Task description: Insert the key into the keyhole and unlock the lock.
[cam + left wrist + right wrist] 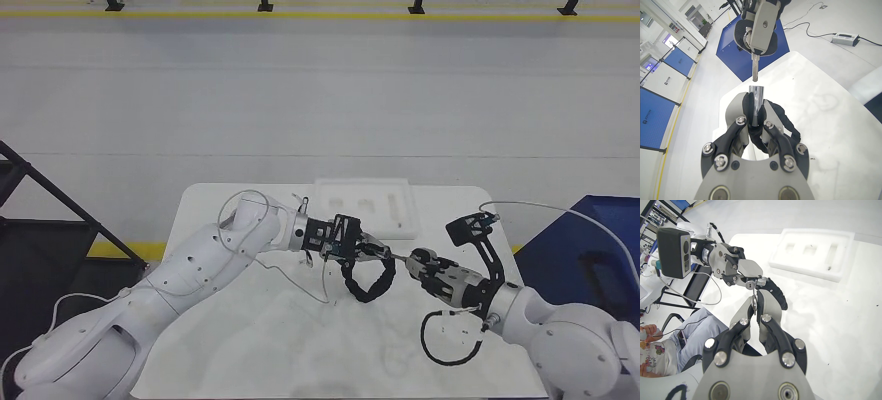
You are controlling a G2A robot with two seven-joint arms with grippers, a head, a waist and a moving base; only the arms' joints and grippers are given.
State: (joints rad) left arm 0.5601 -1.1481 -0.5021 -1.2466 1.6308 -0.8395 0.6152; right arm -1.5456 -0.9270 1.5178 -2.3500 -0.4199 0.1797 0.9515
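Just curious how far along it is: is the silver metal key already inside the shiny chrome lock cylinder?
No, the silver metal key ends short of the shiny chrome lock cylinder, with a clear gap between them.

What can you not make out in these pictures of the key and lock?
- Left wrist view: the lock cylinder faces its end away, hiding its keyhole.
- Right wrist view: the key has its head mostly hidden between the right jaws.
- Top view: key tip too small to judge insertion.
- Left wrist view: the left jaws cover part of the lock's black cable.
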